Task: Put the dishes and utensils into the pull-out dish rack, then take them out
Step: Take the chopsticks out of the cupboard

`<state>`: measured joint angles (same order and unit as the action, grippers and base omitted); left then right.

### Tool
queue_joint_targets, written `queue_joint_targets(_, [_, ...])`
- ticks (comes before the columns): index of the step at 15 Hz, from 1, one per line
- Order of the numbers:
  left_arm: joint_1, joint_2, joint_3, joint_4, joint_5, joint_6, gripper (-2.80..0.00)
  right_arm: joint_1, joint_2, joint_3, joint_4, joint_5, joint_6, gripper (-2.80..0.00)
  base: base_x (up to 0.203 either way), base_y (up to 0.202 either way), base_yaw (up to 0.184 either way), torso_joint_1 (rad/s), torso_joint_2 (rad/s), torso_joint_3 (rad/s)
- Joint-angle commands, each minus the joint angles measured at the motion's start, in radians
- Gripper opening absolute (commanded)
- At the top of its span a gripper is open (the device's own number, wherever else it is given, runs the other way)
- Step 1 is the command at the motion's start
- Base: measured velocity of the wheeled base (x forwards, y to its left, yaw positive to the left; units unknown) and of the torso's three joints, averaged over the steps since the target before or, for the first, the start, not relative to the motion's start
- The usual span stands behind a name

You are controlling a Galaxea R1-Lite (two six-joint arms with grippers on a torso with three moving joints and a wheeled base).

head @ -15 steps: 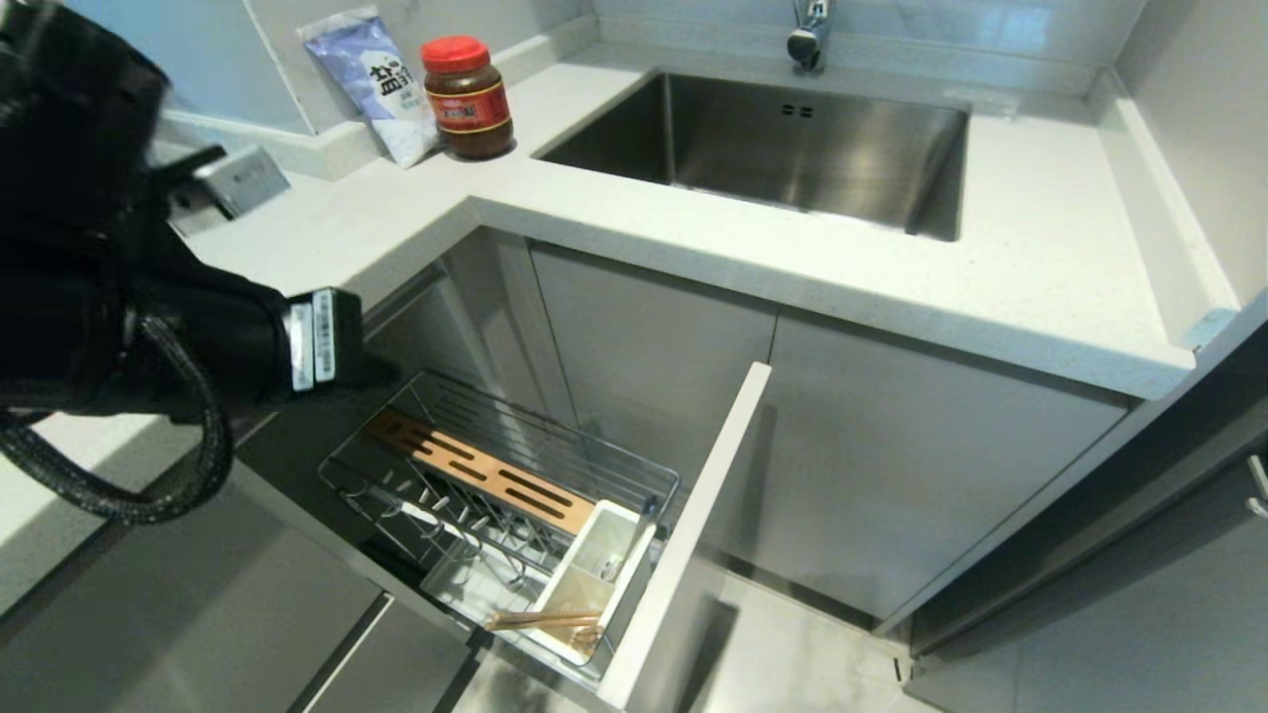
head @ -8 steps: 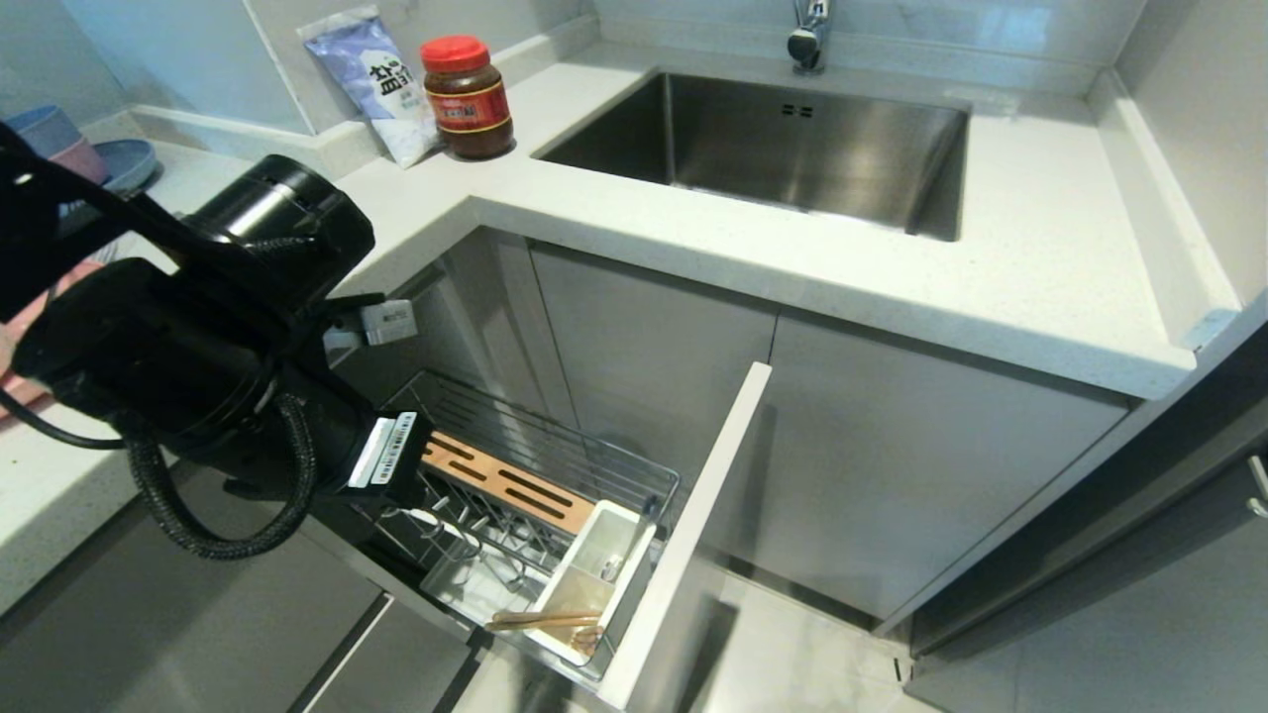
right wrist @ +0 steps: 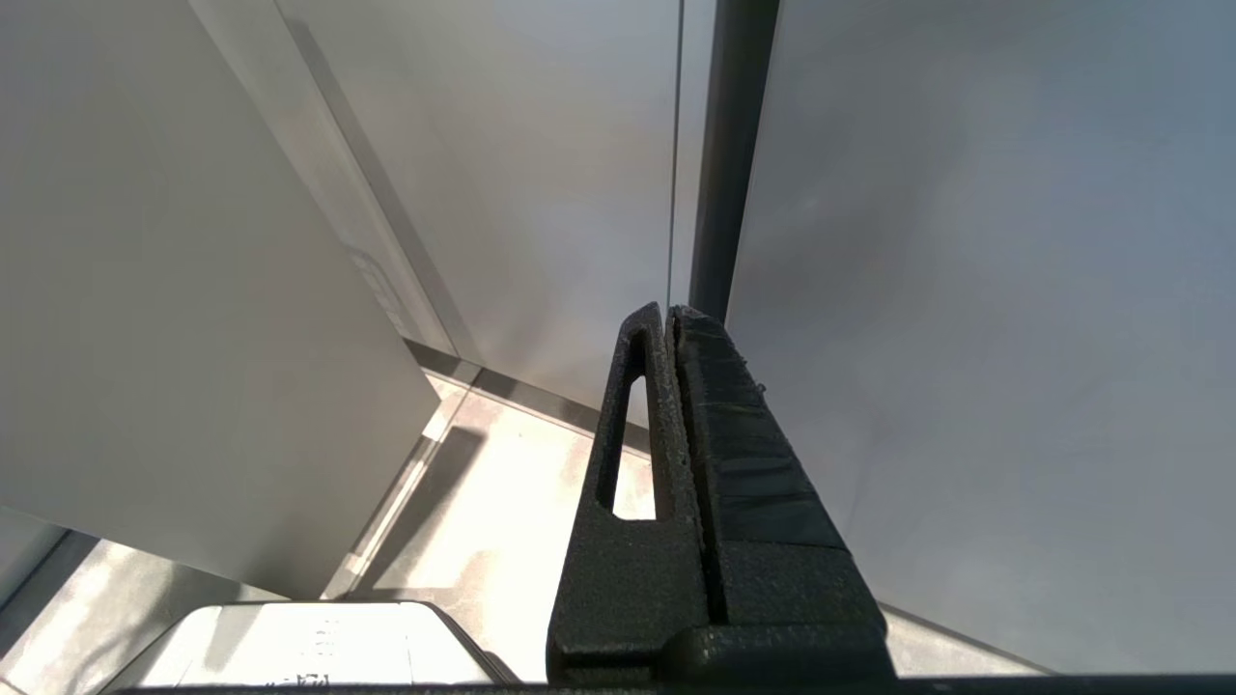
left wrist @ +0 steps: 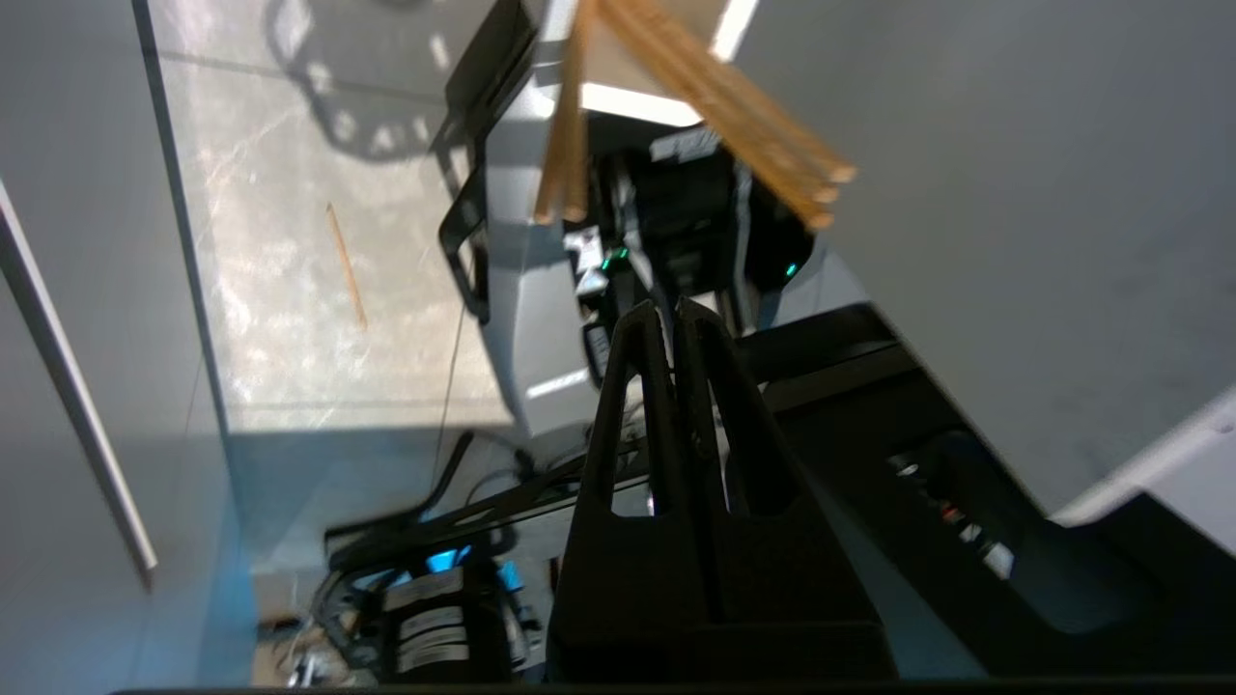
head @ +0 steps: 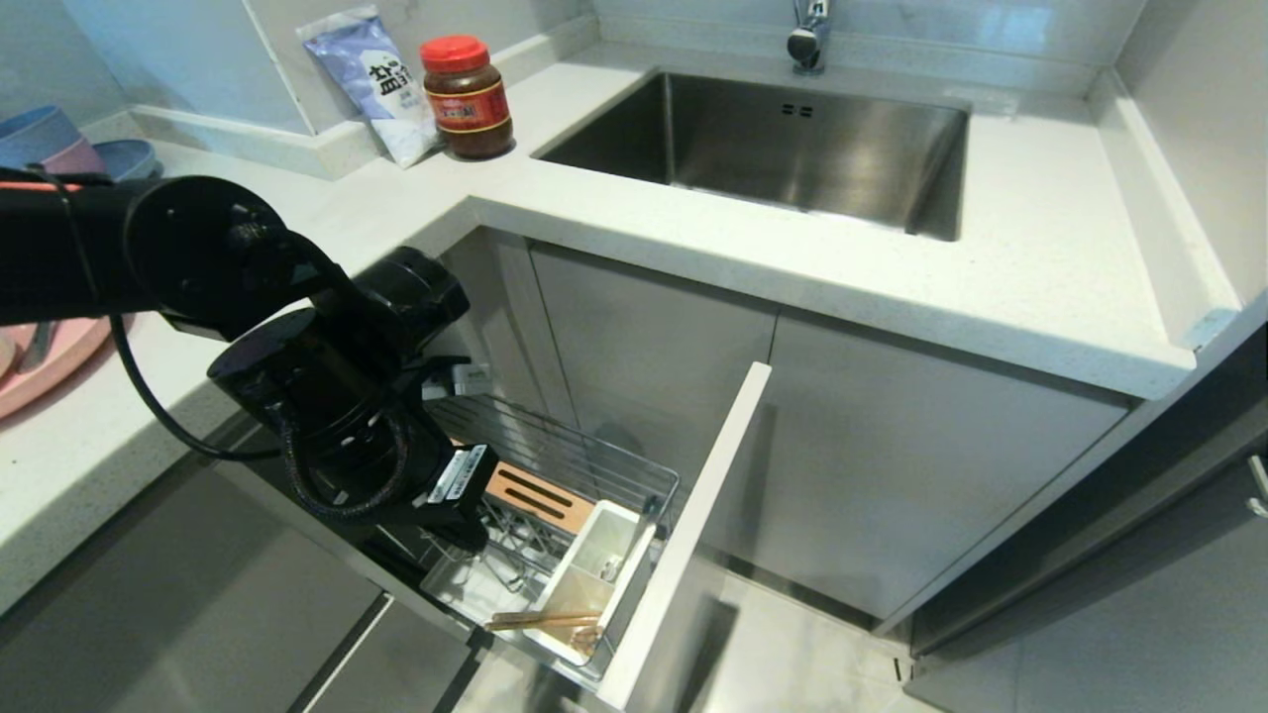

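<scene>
Kitchen counter [head: 693, 248], left gripper [left wrist: 673, 311] — jaws closed, empty

Chopsticks [head: 543, 621] across rack's [head: 555, 465] caddy [head: 594, 579]

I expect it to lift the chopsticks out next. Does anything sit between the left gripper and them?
Nothing visible does. The chopsticks lie in the white caddy with their ends sticking out over its rim, uncovered. The left gripper, jaws shut and empty, faces them across open air.

Chrome wire rack [head: 555, 465], glossy; wood strip [head: 535, 492], matt; steel sink [head: 792, 149], brushed.
</scene>
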<state>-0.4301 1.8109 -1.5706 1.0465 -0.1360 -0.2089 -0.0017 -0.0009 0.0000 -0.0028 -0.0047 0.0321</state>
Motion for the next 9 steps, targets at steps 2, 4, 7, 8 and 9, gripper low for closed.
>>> queue_joint_targets(2, [0.035, 0.112, -0.008, 0.011, -0.021, 0.030, -2.80, 0.001, -0.002, 0.001, 0.000, 0.000, 0.000, -2.80, 0.000, 0.000, 0.000, 0.000, 0.00, 0.000])
queue_joint_targets(4, [0.042, 0.148, -0.010, 0.017, -0.053, 0.060, 0.00, 0.000, -0.002, 0.000, 0.000, 0.000, 0.000, -2.80, 0.000, 0.000, 0.000, 0.000, 0.00, 0.000])
queue_joint_targets(7, [0.051, 0.209, -0.028, 0.042, -0.114, 0.101, 0.00, 0.000, -0.002, 0.001, 0.000, 0.000, 0.000, -2.80, 0.000, 0.000, 0.000, 0.000, 0.00, 0.000])
queue_joint_targets(8, [0.052, 0.230, -0.033, 0.044, -0.115, 0.102, 0.00, 0.000, -0.004, 0.001, 0.000, 0.000, 0.000, -2.80, 0.000, 0.000, 0.000, 0.000, 0.00, 0.000])
queue_joint_targets(9, [0.055, 0.252, -0.041, 0.046, -0.115, 0.103, 0.00, 0.000, -0.002, 0.000, 0.000, 0.000, 0.000, -2.80, 0.000, 0.000, 0.000, 0.000, 0.00, 0.000])
